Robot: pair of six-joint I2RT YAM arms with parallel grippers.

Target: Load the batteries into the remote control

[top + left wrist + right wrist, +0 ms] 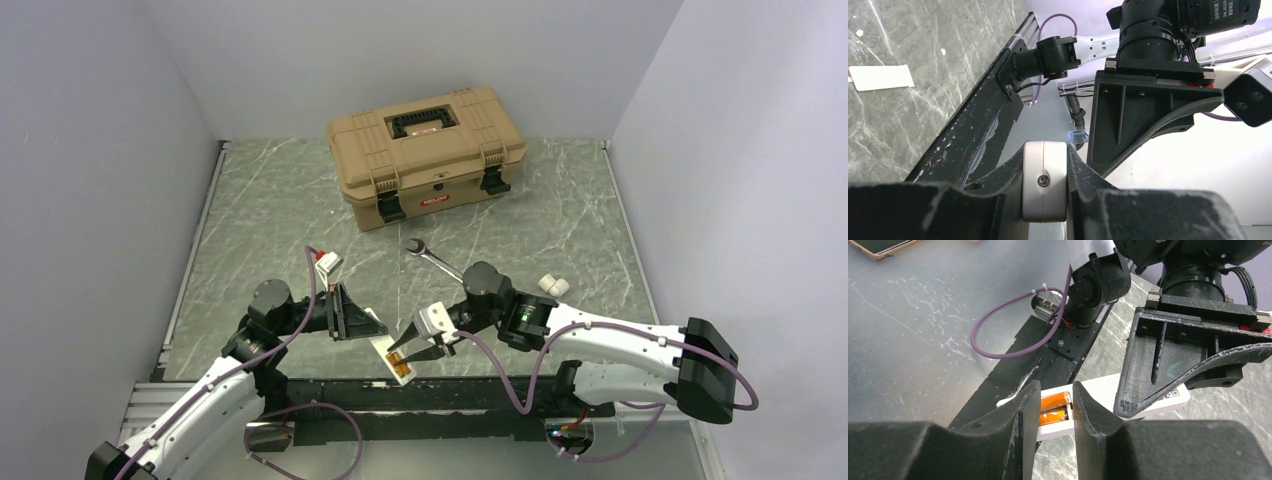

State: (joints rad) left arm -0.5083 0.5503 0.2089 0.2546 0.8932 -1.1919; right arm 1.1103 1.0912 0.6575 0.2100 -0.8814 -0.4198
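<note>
The remote control (391,357) is a slim white bar held in the air above the table's front edge, its orange-brown recess facing up. My left gripper (360,322) is shut on one end of it; in the left wrist view the white end (1044,182) sits clamped between the black fingers. My right gripper (1056,400) hovers just over the recess, open with a narrow gap and nothing between its fingers. Two orange batteries (1053,408) lie side by side in the recess below that gap. From above, the right gripper (415,352) covers part of the remote.
A thin white flat plate (880,77) lies on the marble beside the left gripper. A tan toolbox (427,155) stands shut at the back, with a steel wrench (433,257) in front of it. A black rail (450,395) runs along the near edge.
</note>
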